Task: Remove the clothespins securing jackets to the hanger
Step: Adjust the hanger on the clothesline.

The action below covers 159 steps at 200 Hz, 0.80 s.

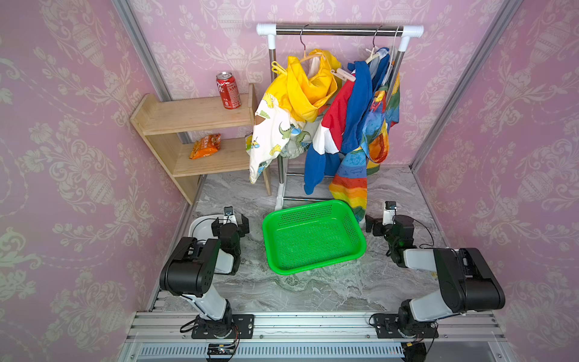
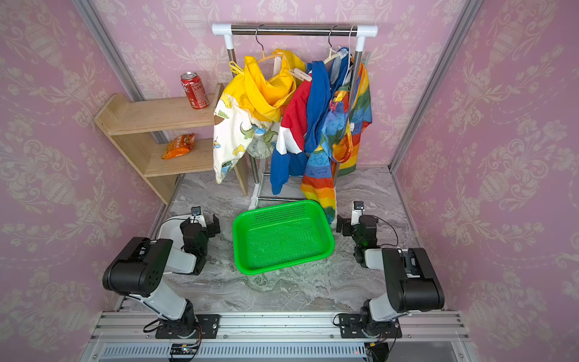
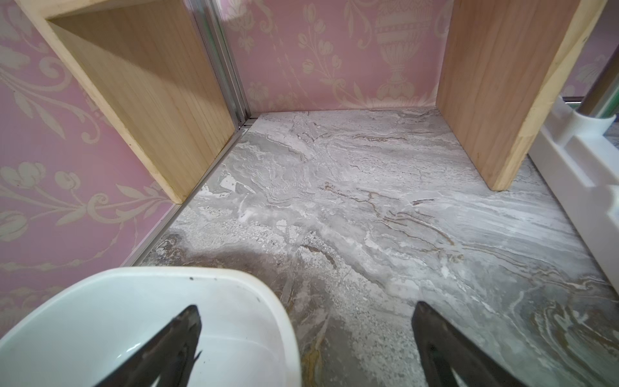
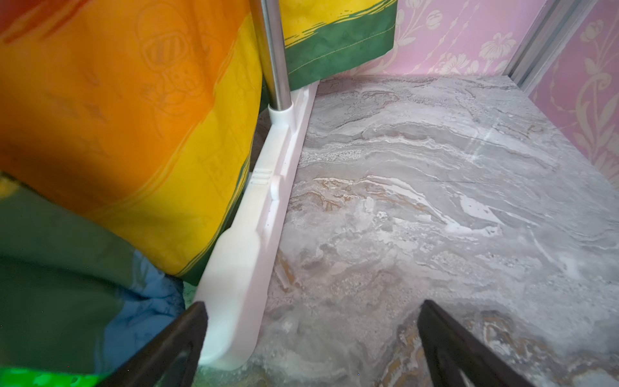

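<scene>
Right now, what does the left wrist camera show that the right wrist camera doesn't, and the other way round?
Left wrist only: the white bowl beneath one finger of the open left gripper, and the wooden shelf side panels.
Right wrist only: the rainbow jacket hem and a corner of the green basket, by the open right gripper.
Both: marble tabletop, pink wallpaper, a white rack foot. Neither shows a clothespin; only the top views do.

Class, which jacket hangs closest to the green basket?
The rainbow jacket: its striped sleeve drops beside the basket; the yellow jacket and blue-red jacket end higher.
</scene>
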{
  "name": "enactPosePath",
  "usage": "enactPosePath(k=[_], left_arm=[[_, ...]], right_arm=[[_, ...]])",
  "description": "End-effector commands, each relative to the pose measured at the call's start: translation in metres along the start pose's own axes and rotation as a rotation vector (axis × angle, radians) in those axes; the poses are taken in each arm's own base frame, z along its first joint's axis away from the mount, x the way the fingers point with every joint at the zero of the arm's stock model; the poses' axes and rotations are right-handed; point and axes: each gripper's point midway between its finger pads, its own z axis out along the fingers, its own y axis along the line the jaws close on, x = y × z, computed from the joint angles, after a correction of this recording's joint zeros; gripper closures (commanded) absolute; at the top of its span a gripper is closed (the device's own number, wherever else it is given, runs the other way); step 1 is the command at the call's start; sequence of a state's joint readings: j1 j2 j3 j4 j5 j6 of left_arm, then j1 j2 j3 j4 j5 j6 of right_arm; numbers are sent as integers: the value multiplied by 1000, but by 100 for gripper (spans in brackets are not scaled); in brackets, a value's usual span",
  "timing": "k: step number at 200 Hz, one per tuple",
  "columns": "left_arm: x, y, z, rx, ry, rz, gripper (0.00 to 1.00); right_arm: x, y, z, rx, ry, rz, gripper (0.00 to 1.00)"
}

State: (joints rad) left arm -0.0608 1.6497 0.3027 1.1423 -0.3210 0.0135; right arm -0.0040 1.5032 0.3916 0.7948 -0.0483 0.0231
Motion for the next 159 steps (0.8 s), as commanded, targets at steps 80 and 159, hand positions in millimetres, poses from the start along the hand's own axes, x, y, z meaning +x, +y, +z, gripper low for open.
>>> enactPosePath(k=[80, 159], left_arm=[[1, 1, 1, 1, 7, 3, 1], [3, 3, 4, 2, 25, -10, 1]], right_arm=[[-5, 3, 2, -12, -4, 0, 0], [-5, 3, 2, -13, -5, 0, 0]])
